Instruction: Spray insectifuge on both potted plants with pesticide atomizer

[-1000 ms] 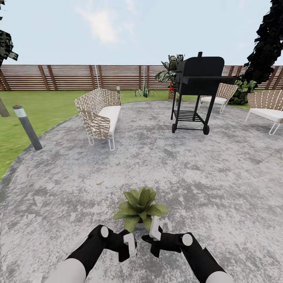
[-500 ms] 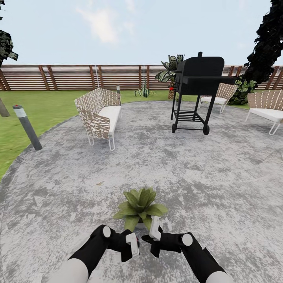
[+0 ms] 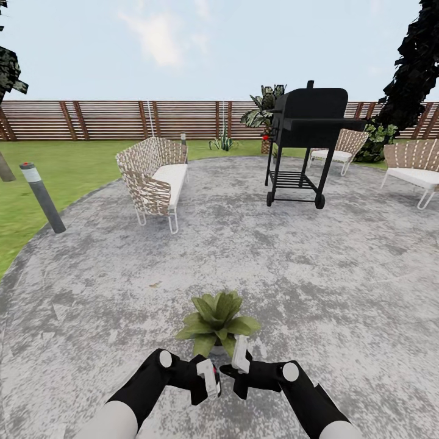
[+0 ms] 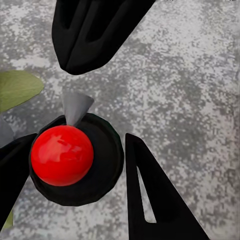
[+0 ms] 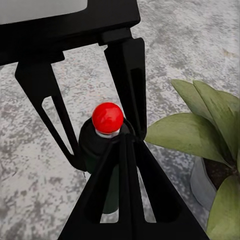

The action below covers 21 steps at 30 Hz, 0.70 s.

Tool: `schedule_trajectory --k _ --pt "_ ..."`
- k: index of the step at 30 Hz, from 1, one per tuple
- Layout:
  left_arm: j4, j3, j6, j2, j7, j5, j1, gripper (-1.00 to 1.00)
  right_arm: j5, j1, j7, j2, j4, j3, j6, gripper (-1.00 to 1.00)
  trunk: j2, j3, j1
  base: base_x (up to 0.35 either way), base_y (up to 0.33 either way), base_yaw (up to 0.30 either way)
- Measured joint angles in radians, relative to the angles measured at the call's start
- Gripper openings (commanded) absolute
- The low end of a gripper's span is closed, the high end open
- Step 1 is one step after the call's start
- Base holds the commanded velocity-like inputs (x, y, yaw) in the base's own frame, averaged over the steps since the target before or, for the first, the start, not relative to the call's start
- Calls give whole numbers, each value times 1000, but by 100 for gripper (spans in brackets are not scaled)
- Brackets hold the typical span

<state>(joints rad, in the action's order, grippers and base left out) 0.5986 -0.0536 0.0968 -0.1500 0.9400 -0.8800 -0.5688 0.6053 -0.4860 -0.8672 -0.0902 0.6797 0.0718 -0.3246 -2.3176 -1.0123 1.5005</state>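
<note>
One potted plant (image 3: pixel 216 322), a low rosette of broad green leaves in a small grey pot, stands on the paved patio of the garden just ahead of both grippers. My left gripper (image 3: pixel 209 379) is shut on the pesticide atomizer (image 4: pixel 75 160), whose dark green body (image 5: pixel 105 170) carries a red ball top and a grey nozzle. Its black fingers (image 4: pixel 150 200) flank the body on both sides. My right gripper (image 3: pixel 240 360) is shut, fingertips together (image 5: pixel 125 142) right in front of the atomizer. Plant leaves (image 5: pixel 200 130) lie close beside it.
A wicker sofa (image 3: pixel 155 177) stands at mid left and a black grill (image 3: pixel 305 140) on wheels further back. Two wicker chairs (image 3: pixel 414 167) are at the right. A bollard lamp (image 3: pixel 41 198) stands at the lawn's edge, with the slatted fence (image 3: pixel 122 119) behind.
My left gripper has shifted a little to the right, toward the right gripper, carrying the atomizer with it. The right arm and the plant have stayed put.
</note>
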Motion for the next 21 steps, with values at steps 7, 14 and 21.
schedule_trajectory --k 7,14,21 --pt "-4 -1 6 -1 7 2 2 -100 1 0 1 0 0 0 0 -100 0 0 0 0 0 0" --pt "-4 -1 7 -2 7 3 2 -100 1 0 1 0 0 0 0 -100 0 0 0 0 0 0" --pt "-4 -3 10 -4 8 61 2 -100 1 0 1 0 0 0 0 -100 0 0 0 0 0 0"
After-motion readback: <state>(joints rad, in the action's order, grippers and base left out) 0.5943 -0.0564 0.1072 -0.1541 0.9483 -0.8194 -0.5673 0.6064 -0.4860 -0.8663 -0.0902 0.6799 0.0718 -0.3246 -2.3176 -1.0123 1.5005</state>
